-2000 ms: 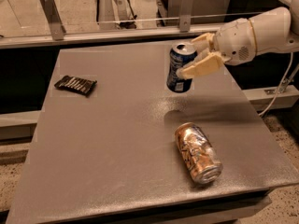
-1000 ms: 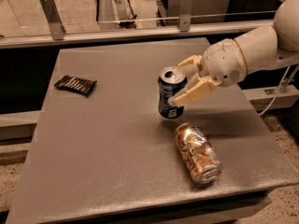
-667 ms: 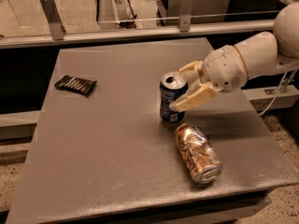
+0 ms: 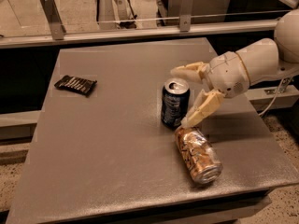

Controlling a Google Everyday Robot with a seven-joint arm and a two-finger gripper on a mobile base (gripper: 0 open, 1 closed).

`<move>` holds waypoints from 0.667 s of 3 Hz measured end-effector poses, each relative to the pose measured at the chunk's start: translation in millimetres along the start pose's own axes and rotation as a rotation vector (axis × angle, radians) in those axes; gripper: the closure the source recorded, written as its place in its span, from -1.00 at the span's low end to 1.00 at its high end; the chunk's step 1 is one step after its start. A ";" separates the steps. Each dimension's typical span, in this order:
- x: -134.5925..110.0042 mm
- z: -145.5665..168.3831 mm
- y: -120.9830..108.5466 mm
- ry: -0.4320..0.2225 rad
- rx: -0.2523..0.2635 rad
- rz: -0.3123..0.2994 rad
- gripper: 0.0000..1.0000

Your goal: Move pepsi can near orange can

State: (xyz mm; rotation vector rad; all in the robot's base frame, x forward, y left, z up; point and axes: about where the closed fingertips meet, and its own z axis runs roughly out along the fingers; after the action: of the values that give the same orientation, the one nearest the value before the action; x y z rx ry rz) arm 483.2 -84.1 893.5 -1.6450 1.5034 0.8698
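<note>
The pepsi can (image 4: 174,104), dark blue with a silver top, stands upright on the grey table (image 4: 107,148), right of the middle. The orange can (image 4: 198,155) lies on its side just in front of it and to the right, its near end almost touching the blue can's base. My gripper (image 4: 180,96) reaches in from the right. It is open, with its fingers spread on either side of the pepsi can: one finger (image 4: 188,71) behind the can's top, the other (image 4: 202,109) by its right side.
A dark flat snack packet (image 4: 75,84) lies at the table's back left. A metal rail with posts (image 4: 50,15) runs behind the table. The table's front edge is close to the orange can.
The gripper carried the pepsi can left and toward the front, and set it down next to the orange can. Its fingers have since spread apart.
</note>
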 end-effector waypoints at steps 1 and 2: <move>3.5 -1.7 0.2 0.005 0.004 0.004 -1.00; 28.0 -42.1 -21.0 -0.024 0.094 0.038 -1.00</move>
State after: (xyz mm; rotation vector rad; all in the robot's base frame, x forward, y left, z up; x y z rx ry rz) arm 506.7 -133.5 892.1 -1.5373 1.5402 0.8235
